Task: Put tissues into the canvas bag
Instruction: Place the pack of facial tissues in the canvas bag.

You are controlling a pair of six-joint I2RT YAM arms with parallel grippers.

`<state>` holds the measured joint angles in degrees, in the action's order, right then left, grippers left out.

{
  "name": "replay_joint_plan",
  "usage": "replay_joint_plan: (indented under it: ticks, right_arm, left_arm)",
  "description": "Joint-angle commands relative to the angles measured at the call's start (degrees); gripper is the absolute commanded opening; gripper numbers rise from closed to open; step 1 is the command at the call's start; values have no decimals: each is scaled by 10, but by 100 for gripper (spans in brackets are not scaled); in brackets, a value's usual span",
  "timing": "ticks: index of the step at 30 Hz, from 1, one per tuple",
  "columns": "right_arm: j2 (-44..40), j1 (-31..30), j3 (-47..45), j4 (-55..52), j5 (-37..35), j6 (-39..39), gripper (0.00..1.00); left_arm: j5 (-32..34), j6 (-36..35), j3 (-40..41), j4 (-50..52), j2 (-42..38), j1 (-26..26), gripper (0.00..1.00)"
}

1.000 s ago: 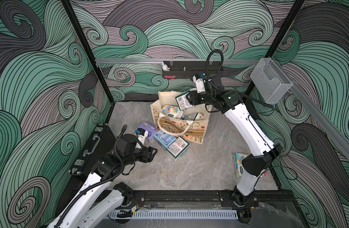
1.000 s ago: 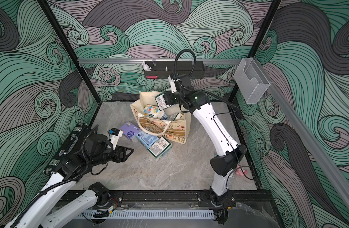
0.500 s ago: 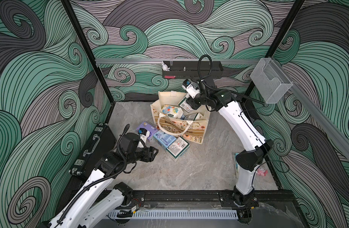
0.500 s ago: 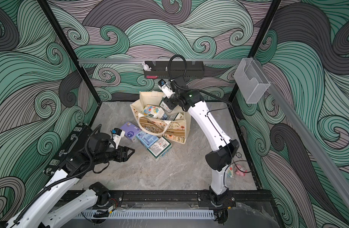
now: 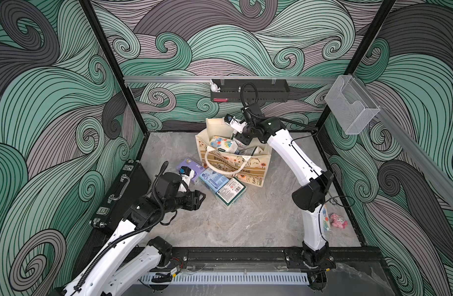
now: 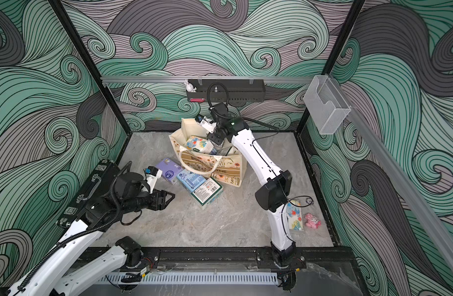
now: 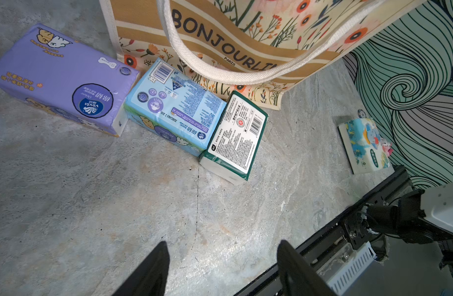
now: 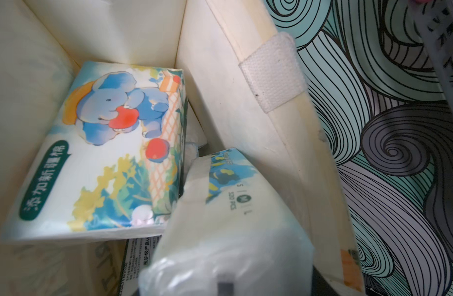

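Note:
The canvas bag (image 5: 248,167) (image 6: 221,166) (image 7: 220,28) stands open at the back of the floor. My right gripper (image 5: 239,139) reaches down into it, shut on a white tissue pack (image 8: 233,225) that hides its jaws. Beside that pack, an elephant-print pack (image 8: 105,153) (image 5: 221,143) lies inside the bag. In front of the bag a purple pack (image 7: 61,79) (image 6: 169,170), a light blue pack (image 7: 174,107) (image 6: 191,179) and a green-white pack (image 7: 235,135) (image 6: 207,192) lie in a row. My left gripper (image 7: 220,256) (image 5: 201,198) hovers open and empty over bare floor, short of them.
Another elephant-print pack (image 6: 294,215) (image 7: 363,143) and a pink plush toy (image 6: 312,220) lie by the right arm's base. A black case (image 5: 125,189) leans at the left wall. A black shelf (image 5: 248,92) and a clear holder (image 5: 351,105) hang on the walls.
My right gripper has swung left and sunk into the bag's mouth with its pack. The left gripper has stayed where it was.

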<state>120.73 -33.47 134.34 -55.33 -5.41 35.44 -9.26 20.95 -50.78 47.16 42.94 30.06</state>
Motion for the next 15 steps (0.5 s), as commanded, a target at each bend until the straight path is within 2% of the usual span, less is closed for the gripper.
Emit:
replay_joint_plan:
  ticks: [1,3,5,6,9,12,15]
  right_arm:
    - [25,-6,7,-26,24,13,58]
    - [29,-6,5,-29,37,9,64]
    - [30,-6,9,-30,42,-3,89]
    - [29,-7,16,-31,39,-11,98]
    - [17,-4,50,-31,29,-48,100]
    - [-19,0,73,-33,66,-90,100]
    - [-64,1,58,-33,103,-127,100]
  left_arm:
    - [-1,-7,-1,3,0,-4,69]
    - [0,-7,-1,3,-2,-4,69]
    - [0,-7,-1,3,-1,-4,69]
    - [0,-7,-1,3,-1,-4,69]
    - [0,-6,-1,3,-2,-3,69]
    - [0,-6,-1,3,0,-4,69]
    - [-1,-6,-1,2,2,-4,69]
